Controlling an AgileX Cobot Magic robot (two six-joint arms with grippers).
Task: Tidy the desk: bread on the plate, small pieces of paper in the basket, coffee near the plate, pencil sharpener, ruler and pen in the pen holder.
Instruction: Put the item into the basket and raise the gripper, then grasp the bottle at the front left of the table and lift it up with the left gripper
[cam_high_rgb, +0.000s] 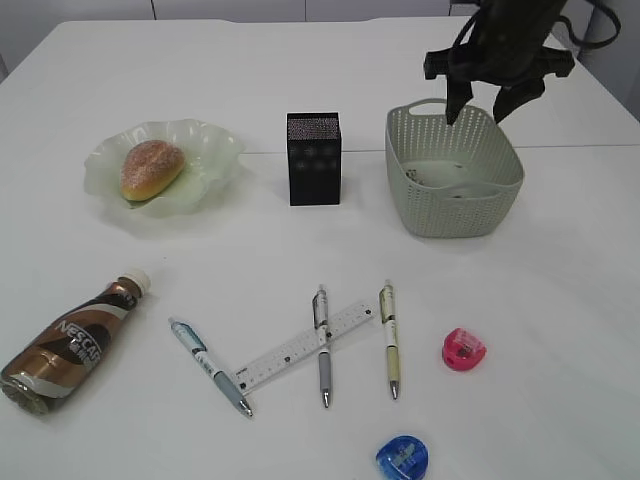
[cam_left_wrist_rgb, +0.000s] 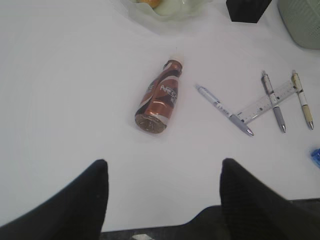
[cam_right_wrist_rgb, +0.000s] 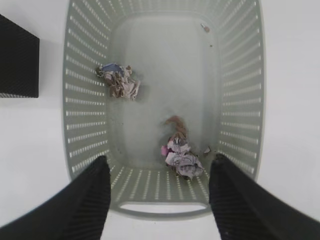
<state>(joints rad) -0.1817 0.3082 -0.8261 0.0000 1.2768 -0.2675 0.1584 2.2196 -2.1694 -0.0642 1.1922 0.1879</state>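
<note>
The right gripper (cam_high_rgb: 482, 108) hangs spread and empty over the basket (cam_high_rgb: 455, 215) — paper scraps (cam_right_wrist_rgb: 181, 152) lie inside. Lift straight clear of the rim; pens, ruler (cam_high_rgb: 303, 346) wait near the front edge

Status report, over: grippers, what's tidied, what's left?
Both grippers open, empty: right above basket, left near coffee bottle. Bread plated, paper scraps binned. Pens, ruler, sharpeners still out.

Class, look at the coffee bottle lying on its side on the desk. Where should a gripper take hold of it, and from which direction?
Grip the coffee bottle across its wide middle, coming straight down from above. It lies flat on the table, cap pointing towards the plate, so both long sides are free. The open left gripper would probably suit, turned to span its width.
</note>
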